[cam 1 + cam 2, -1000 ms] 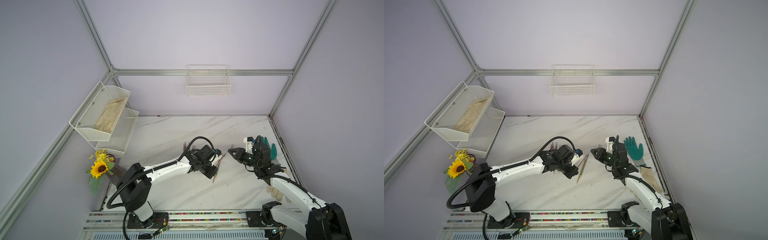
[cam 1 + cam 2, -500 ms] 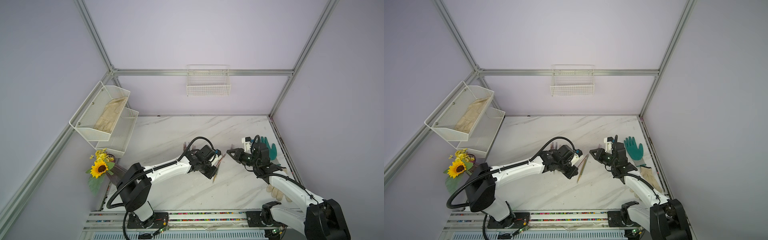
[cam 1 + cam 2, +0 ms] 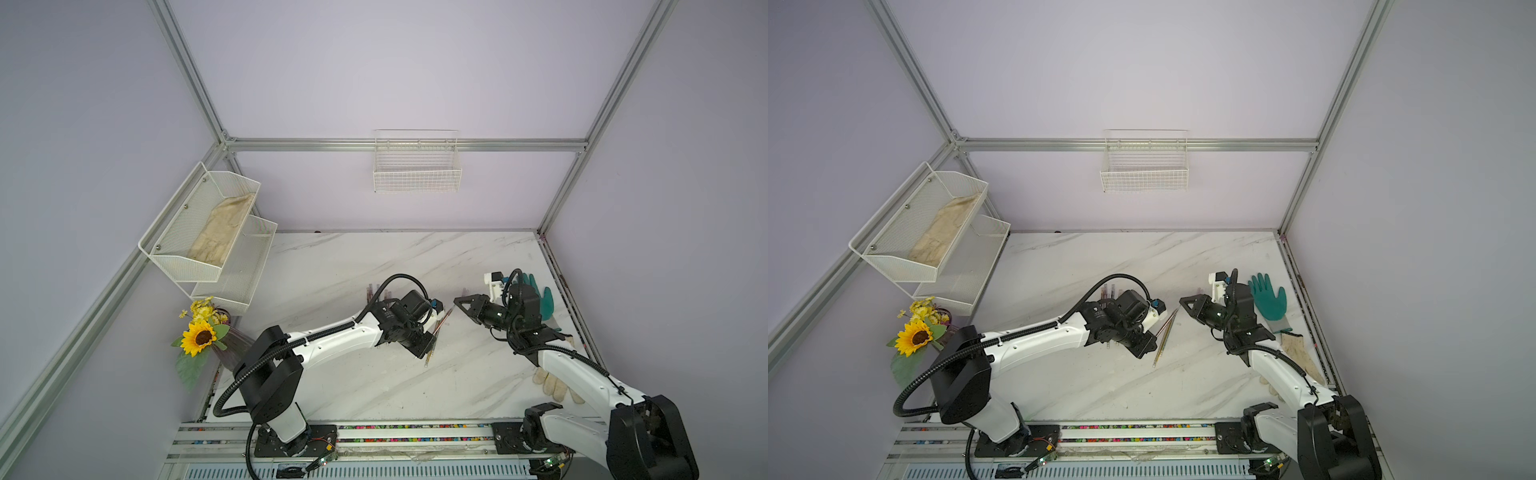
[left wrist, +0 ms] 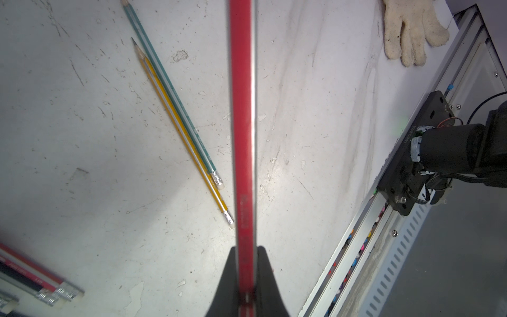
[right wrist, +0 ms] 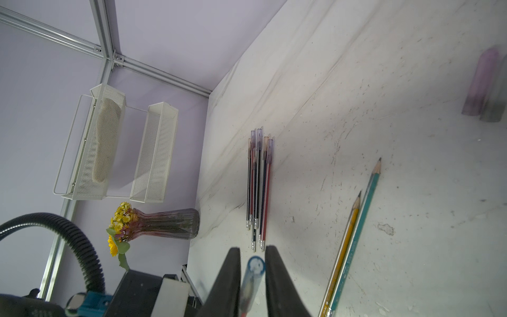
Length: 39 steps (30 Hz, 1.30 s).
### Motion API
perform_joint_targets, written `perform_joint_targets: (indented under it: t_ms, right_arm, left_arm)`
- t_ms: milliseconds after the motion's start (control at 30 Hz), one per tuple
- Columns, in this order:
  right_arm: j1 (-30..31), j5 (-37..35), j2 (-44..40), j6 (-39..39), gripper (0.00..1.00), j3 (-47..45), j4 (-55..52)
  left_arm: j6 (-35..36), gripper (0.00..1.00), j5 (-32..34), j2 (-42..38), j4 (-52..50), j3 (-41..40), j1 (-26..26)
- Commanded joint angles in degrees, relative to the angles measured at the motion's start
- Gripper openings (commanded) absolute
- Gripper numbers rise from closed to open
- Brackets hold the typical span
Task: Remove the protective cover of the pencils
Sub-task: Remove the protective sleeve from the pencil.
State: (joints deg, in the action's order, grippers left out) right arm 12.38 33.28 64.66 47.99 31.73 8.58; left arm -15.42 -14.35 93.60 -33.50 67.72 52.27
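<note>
Over the counter's (image 3: 357, 257) middle, the left gripper (image 4: 245, 248) clamps a red pencil (image 4: 241, 109). The right gripper's (image 5: 252, 249) jaws flank its cap (image 5: 253, 270), narrowly apart. Two bare pencils (image 4: 179, 120) lie nearby, while a capped bundle (image 5: 258, 186) waits left of centre.

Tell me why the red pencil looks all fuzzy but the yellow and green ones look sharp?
Left wrist view: the red pencil, pinched in the left claw, is very near the lens, so it blurs; the yellow pencil and green pencil lie farther off on the table, in focus. Right wrist view: the clear cap between the prongs of the right claw is fuzzy likewise.
</note>
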Motion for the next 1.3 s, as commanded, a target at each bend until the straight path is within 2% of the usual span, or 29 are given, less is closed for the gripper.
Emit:
perform_joint_targets:
  t_ms: [0, 233, 467, 867, 1033, 1100, 1267]
  right_arm:
    - [-0.34, 0.98, -0.01, 0.86, 0.21, 0.03, 2.15]
    - [-0.42, 1.97, 0.37, 1.86, 0.21, -0.87, 3.66]
    - [-0.4, 2.56, 0.84, 2.57, 0.26, -2.39, 4.85]
    - [-0.38, 5.15, 1.59, 4.46, 0.25, -3.67, 8.98]
    - [-0.43, 6.24, 2.73, 6.5, 0.16, -3.87, 11.81]
    - [-0.44, 5.48, 2.47, 6.7, 0.1, -3.91, 11.51]
    - [-1.01, 2.32, 0.83, 6.82, 0.02, -3.54, 9.24]
  left_arm:
    - [0.61, 0.0, -0.64, 0.0, 1.22, 3.58, 0.38]
    - [0.57, 0.0, -0.39, -0.17, 1.24, 3.45, 0.45]
    - [0.54, 0.0, -0.22, -0.28, 1.15, 3.57, 0.46]
    - [0.29, 0.0, -0.4, -0.03, 1.16, 3.56, 0.55]
    - [0.16, 0.0, -0.24, 0.17, 1.16, 3.62, 0.55]
    - [0.14, 0.0, -0.16, 0.11, 1.16, 3.52, 0.68]
    - [0.07, 0.0, 0.18, -0.25, 1.23, 2.91, 0.66]
